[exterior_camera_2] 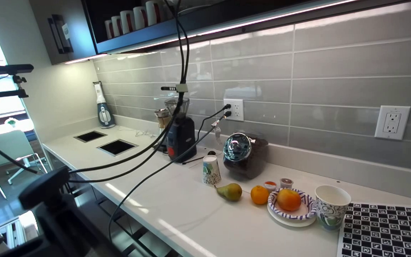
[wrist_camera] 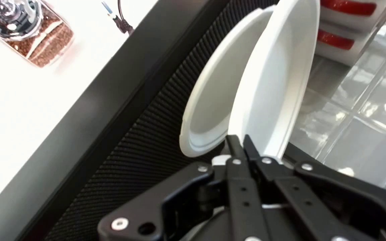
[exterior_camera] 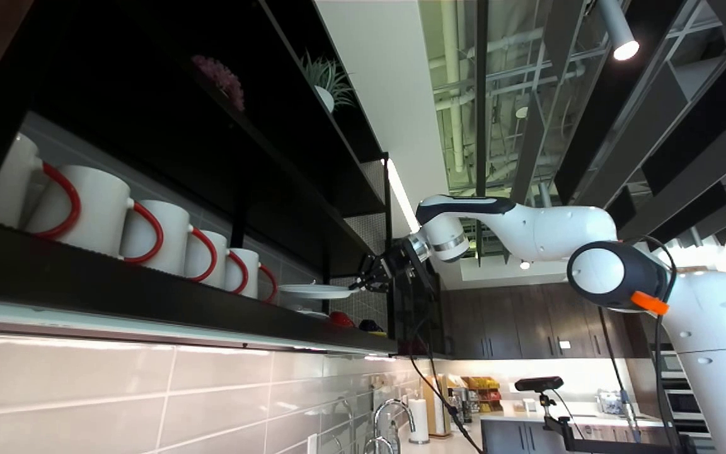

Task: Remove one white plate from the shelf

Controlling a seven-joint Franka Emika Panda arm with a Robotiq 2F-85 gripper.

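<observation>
White plate (exterior_camera: pixel 316 291): held up over the shelf (exterior_camera: pixel 86 284), above a lower plate (wrist_camera: pixel 213 107). In an exterior view it shows almost from the side, so its top is hard to see. In the wrist view its far end is cut off.
Gripper (wrist_camera: pixel 240 139): squeezed tight on the near rim of the white plate; its fingertips (wrist_camera: pixel 236 147) cover a bit of that rim.
Lower plate: lies on the bumpy black shelf floor, partly hidden by the white plate. I can't tell if more are under it.
Mugs (exterior_camera: pixel 95 208): white with red handles (wrist_camera: pixel 335 41), in a row on the shelf, each hiding part of the next. Just two peek in at the top corner of the wrist view, cut off by its edge.
Shelf: its top is cut off in both exterior views.
Red thing (exterior_camera: pixel 341 319): near the plates, too small to name.
Black cables (exterior_camera_2: pixel 181 98): in an exterior view they hang in front of the shelf.
</observation>
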